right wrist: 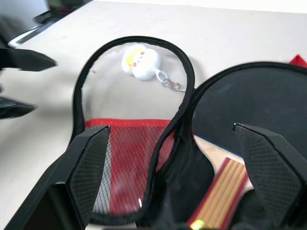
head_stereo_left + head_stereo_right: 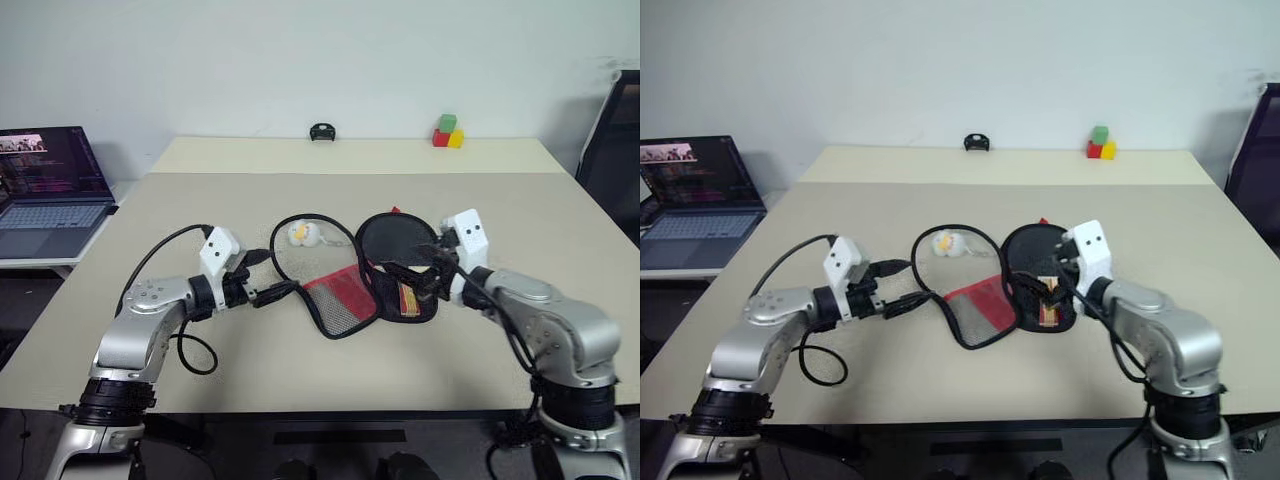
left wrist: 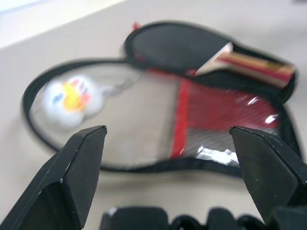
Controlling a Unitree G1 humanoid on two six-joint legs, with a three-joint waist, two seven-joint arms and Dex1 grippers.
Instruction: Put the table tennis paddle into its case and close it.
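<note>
1. The left gripper (image 2: 268,293) hovers low over a beige table (image 2: 300,370), fingers spread wide and holding nothing, its tips just beside the left edge of the opened case (image 2: 345,285).
2. The right gripper (image 2: 420,275) hangs at the case's right side, fingers also spread and empty, just above the paddle's handle.
3. The case lies unzipped and folded open. Its left flap shows red mesh and a clear window.
4. The table tennis paddle (image 2: 395,245) rests in the case's right half, black blade farther away, striped handle nearer.
5. A small white keychain charm (image 2: 303,233) lies behind the clear window.
6. Farther back, coloured blocks (image 2: 447,132) and a small black object (image 2: 322,132) sit near the wall.
</note>
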